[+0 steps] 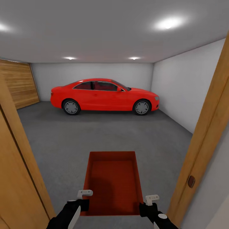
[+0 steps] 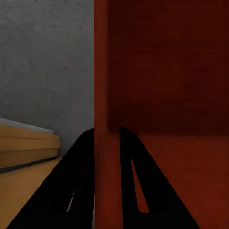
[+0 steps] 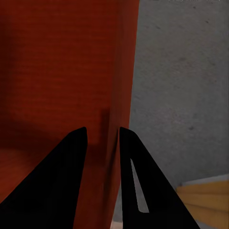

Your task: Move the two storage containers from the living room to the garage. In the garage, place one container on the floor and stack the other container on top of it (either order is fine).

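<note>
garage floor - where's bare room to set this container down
The widest bare patch of floor runs from the storage container, gripped by the left gripper and right gripper, to the red car. It is tight at the wooden door frame on both sides.

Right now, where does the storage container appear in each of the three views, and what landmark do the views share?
Head view: the storage container sits bottom centre, held between the left gripper and right gripper.
Left wrist view: its side wall runs between the fingers, the inside filling the right part.
Right wrist view: its wall runs between the fingers, the inside on the left.
Shared landmark: the grey concrete floor beside the container.
</note>
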Tool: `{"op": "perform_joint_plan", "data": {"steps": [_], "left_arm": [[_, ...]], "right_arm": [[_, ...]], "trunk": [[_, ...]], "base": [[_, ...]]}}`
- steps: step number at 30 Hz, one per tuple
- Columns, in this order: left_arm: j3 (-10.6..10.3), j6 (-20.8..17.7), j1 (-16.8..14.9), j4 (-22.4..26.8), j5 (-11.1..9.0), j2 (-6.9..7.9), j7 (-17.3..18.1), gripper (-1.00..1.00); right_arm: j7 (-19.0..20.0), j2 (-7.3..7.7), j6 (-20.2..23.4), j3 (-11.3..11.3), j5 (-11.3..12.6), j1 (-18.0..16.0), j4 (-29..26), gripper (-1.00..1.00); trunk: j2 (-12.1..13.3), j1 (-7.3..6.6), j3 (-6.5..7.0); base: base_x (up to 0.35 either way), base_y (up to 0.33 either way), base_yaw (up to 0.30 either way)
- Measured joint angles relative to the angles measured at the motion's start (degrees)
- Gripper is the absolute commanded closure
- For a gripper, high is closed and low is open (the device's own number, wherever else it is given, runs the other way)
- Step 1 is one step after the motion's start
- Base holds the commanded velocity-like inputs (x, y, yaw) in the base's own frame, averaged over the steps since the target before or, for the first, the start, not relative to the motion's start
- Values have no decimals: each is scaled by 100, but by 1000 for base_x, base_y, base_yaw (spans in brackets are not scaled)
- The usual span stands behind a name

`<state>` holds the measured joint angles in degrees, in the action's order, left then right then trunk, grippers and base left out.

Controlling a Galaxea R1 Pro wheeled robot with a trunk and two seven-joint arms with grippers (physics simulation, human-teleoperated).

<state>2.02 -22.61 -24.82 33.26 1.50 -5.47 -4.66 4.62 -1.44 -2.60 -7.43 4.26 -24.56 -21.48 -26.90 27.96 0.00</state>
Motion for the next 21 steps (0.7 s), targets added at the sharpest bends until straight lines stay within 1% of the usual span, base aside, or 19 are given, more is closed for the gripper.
{"op": "perform_joint_plan", "data": {"steps": [3, 11, 15, 21], "left_arm": [[-1, 0, 0, 0, -1, 0, 0, 100], [0, 0, 0, -1, -2, 0, 0, 100], [1, -1, 0, -1, -2, 0, 0, 100], [0, -1, 0, -1, -3, 1, 0, 100]], "right_arm": [[0, 0, 0, 0, 0, 0, 0, 100], [-1, 0, 2, -2, 0, -1, 1, 100], [0, 0, 3, -2, -1, -1, 0, 100], [0, 0, 3, -1, -1, -1, 0, 100]], "trunk": [[0, -2, 0], [0, -3, 0], [0, 0, 0], [0, 1, 0]], "base": [[223, 0, 0], [297, 0, 0], [89, 0, 0], [8, 0, 0]]}}
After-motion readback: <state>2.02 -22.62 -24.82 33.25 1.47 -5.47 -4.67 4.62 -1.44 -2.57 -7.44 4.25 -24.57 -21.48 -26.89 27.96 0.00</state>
